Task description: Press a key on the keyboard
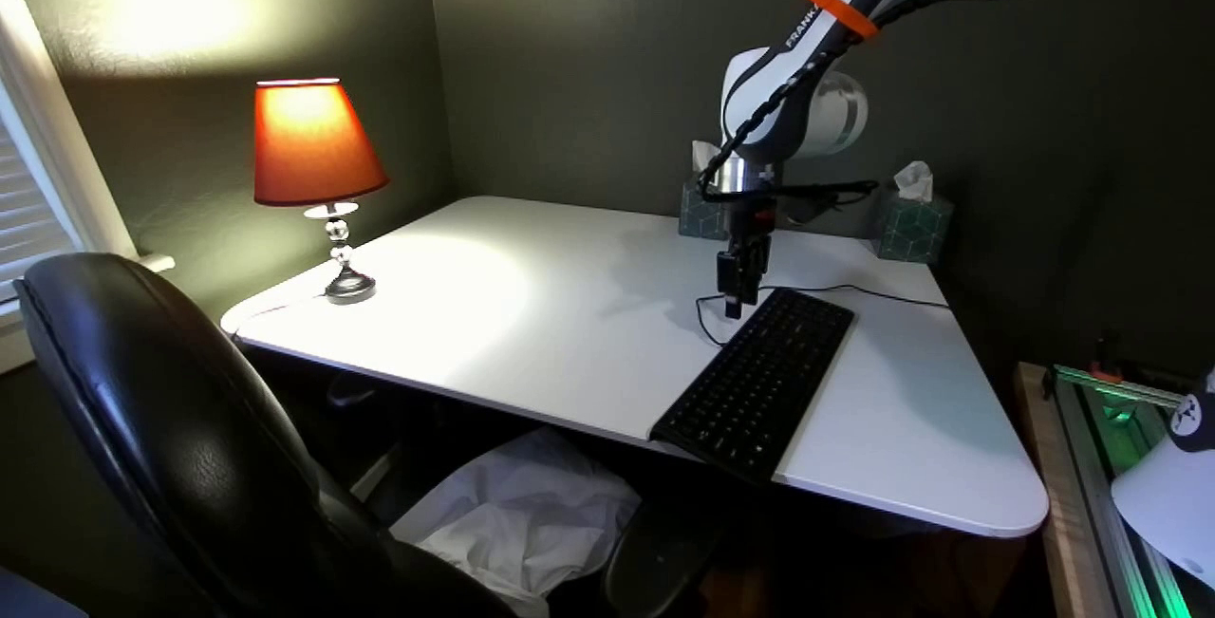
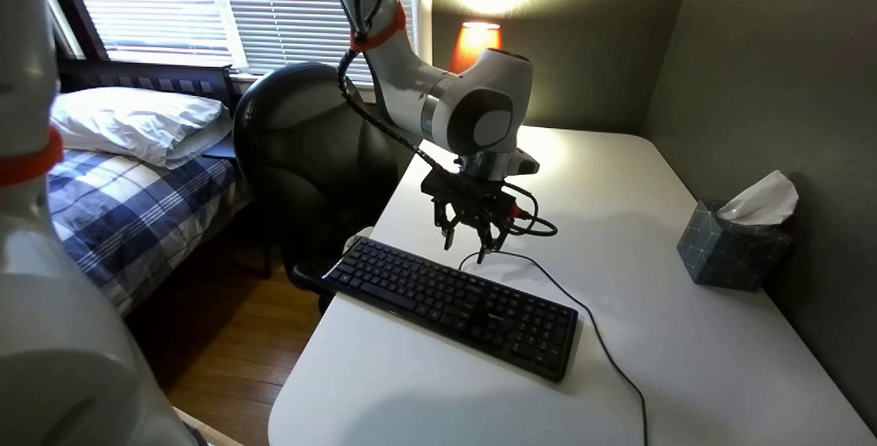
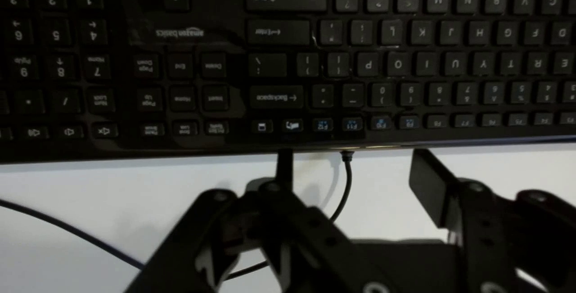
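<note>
The long black keyboard lies flat on the white desk in both exterior views [image 1: 759, 381] [image 2: 449, 299]. One short end reaches the desk's edge. In the wrist view the keyboard [image 3: 279, 65] fills the upper half, its lettering upside down. Its thin black cable [image 3: 347, 185] leaves the long edge beside the function keys. My gripper [image 3: 355, 171] is open with nothing between its fingers. In both exterior views the gripper [image 1: 736, 300] [image 2: 465, 247] points down beside the keyboard's cable-side long edge, above the desk. The wrist view shows the fingertips near that edge, with the cable running between and below them.
The white desk [image 1: 570, 314] carries a lit lamp with a red shade [image 1: 313, 143] and tissue boxes [image 1: 913, 224] [image 2: 733, 247] near the wall. A black office chair [image 2: 312, 165] stands at the desk's edge. The keyboard cable [image 2: 596, 326] trails across the desk.
</note>
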### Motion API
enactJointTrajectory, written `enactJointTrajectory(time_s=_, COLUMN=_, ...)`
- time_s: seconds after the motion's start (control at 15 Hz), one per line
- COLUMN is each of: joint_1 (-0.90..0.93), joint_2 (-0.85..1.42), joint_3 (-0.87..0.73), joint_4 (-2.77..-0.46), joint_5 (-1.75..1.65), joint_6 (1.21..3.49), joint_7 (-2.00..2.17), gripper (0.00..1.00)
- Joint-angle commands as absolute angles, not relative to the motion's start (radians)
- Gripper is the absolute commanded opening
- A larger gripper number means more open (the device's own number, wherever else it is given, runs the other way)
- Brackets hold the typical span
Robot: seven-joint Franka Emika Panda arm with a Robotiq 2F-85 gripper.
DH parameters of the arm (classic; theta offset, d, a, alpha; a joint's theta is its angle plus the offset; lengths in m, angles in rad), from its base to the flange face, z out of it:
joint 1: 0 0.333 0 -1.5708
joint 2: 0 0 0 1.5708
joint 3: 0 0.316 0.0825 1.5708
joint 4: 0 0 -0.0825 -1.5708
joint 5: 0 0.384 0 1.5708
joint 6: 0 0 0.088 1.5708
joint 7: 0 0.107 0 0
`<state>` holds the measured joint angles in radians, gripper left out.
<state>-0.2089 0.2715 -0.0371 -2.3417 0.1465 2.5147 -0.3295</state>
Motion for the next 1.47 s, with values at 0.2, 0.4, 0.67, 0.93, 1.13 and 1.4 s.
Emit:
enactJointTrajectory(time_s=0.2, joint_1=-0.195, joint_2=0.176, joint_3=-0.045, joint_4=-2.425, joint_5=0.140, joint_6=2.542, joint_7=-0.335, gripper=1.00)
enactJointTrajectory(time_s=0.4, joint_1=-0.187, joint_2=0.133, joint_3=-0.049, joint_4=-2.454, joint_5=0.129, joint_6=2.537, joint_7=-0.337, gripper=1.00)
enactJointTrajectory(time_s=0.67, joint_1=-0.181, joint_2=0.073, joint_3=-0.065, joint_4=-2.493, joint_5=0.107, joint_6=2.535, joint_7=-0.324, gripper=1.00)
enactJointTrajectory(time_s=0.93, joint_1=-0.177, joint_2=0.005, joint_3=-0.086, joint_4=-2.538, joint_5=0.073, joint_6=2.550, joint_7=-0.302, gripper=1.00)
enactJointTrajectory(time_s=1.13, joint_1=-0.175, joint_2=0.039, joint_3=-0.091, joint_4=-2.497, joint_5=0.094, joint_6=2.525, joint_7=-0.326, gripper=1.00)
enactJointTrajectory(time_s=1.4, joint_1=-0.174, joint_2=0.026, joint_3=-0.093, joint_4=-2.508, joint_5=0.091, joint_6=2.525, joint_7=-0.325, gripper=1.00)
